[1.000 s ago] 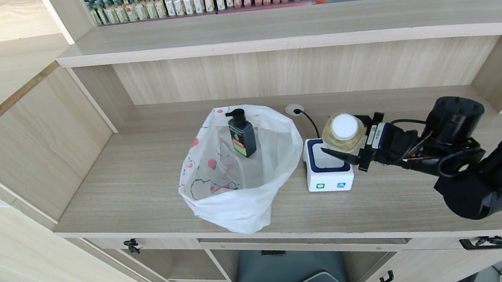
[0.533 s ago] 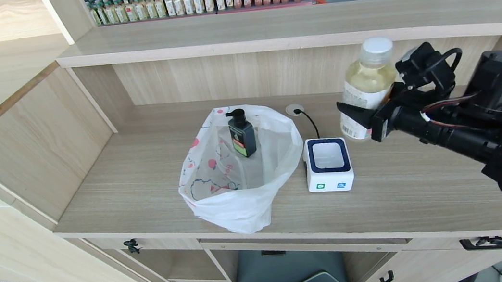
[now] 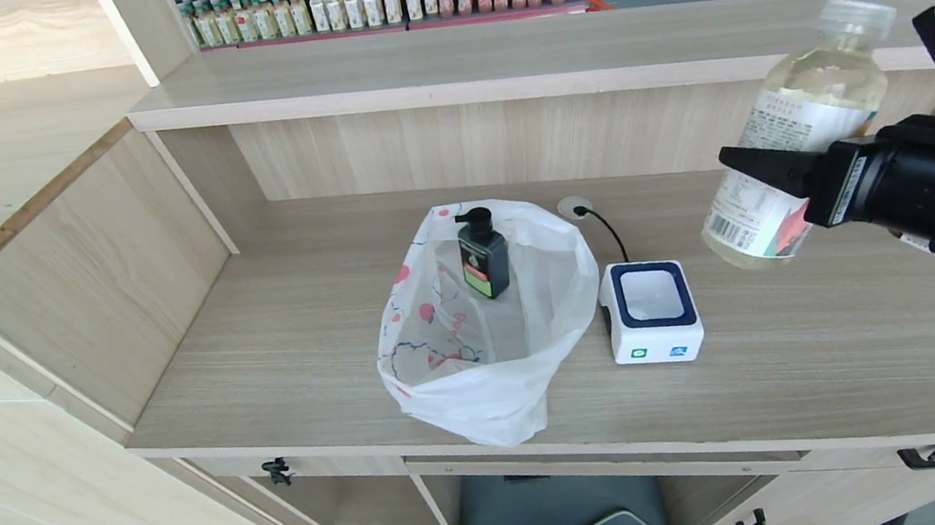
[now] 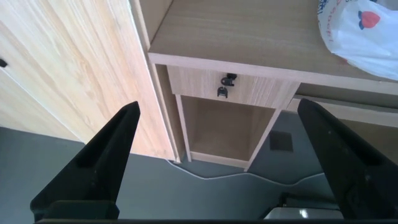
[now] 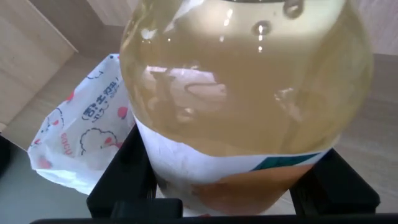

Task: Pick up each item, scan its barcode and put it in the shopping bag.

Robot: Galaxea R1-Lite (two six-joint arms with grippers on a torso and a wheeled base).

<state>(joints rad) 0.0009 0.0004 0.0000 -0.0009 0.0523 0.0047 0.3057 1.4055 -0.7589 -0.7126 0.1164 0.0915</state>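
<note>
Head view, clock directions taken around the scanner point(image 3: 651, 311), which sits flat on the table point(image 3: 288, 340) with its window facing up.

- Right gripper point(image 3: 761, 174): pinching the bottle point(image 3: 787, 139) across its lower body. One dark finger lies over the label on the near side. The right wrist view confirms this, with a finger on each side of the bottle point(image 5: 242, 93) and the gripper point(image 5: 230, 196) clamped around the label band.
- Bottle: clear, with pale yellow liquid and a whitish cap. It is held in the air at 2 o'clock from the scanner, well apart from it and clear of the table. It is tilted, cap toward 1 o'clock and base toward 7 o'clock. A barcode point(image 3: 730, 230) shows on the label near the base.
- Shopping bag point(image 3: 484, 391): white plastic with red and dark print, mouth open, at 9 o'clock and just beside the scanner. A black pump bottle point(image 3: 484, 256) stands upright inside, against the far wall of the bag.
- A black cable point(image 3: 605, 231) runs from the scanner toward 11 o'clock to a round grommet point(image 3: 575, 207).
- Left gripper point(image 4: 217, 109): fingers spread wide, nothing between them. It hangs low in front of the table, facing a drawer point(image 4: 230, 87) with a small dark lock fitting. A corner of the bag point(image 4: 360, 34) lies close to the table edge.
</note>
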